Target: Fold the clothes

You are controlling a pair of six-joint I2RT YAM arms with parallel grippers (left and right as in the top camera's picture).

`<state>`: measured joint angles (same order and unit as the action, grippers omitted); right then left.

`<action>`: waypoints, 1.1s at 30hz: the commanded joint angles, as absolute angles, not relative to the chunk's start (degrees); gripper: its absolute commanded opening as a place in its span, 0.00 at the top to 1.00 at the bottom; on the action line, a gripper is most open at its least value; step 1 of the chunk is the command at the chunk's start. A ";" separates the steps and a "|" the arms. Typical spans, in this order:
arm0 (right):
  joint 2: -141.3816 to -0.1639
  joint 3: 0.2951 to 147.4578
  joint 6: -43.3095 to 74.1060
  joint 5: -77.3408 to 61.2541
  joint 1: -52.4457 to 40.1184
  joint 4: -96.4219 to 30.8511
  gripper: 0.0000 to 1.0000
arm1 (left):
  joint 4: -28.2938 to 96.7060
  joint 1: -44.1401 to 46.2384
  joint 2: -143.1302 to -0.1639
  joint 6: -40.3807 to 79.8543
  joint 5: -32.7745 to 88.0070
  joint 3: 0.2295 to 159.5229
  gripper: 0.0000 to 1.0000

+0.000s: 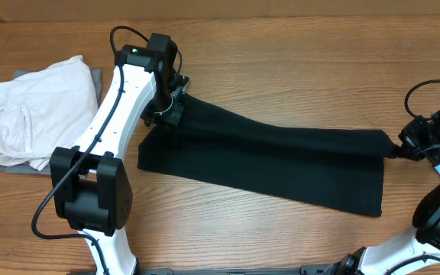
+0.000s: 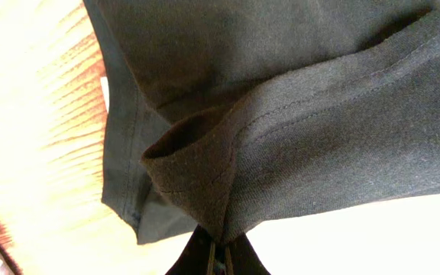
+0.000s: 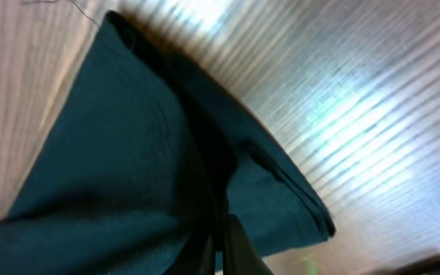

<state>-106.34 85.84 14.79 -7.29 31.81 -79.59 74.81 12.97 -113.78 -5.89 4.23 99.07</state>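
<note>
I'm seeing the shirt lying stretched across the table between both arms. I'm holding it at both ends: the left gripper is pinching its upper left corner, and the right gripper is pinching its right edge. An off-white garment is sitting well to the left.

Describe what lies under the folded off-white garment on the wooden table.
A grey cloth shows beneath the folded off-white garment, peeking out at its edges. The rest is covered, so its full shape is hidden.
</note>
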 commanded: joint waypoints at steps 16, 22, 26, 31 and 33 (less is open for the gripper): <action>-104.57 85.86 15.00 0.58 31.83 -86.28 0.96 | 75.61 12.34 -112.40 -6.26 2.26 99.04 0.91; -104.57 85.43 14.98 -0.32 31.79 -87.50 0.96 | 75.02 12.34 -112.40 -6.22 1.30 98.63 0.91; -104.57 85.43 14.98 -0.27 31.79 -89.52 0.96 | 75.02 12.34 -112.40 -6.24 1.21 98.63 0.91; -104.57 85.43 14.98 -1.23 31.79 -90.50 0.96 | 74.85 12.34 -112.40 -6.22 0.89 98.63 0.91; -104.57 85.43 14.41 -2.81 31.77 -90.54 0.96 | 74.78 12.34 -112.40 -6.22 1.04 98.63 0.91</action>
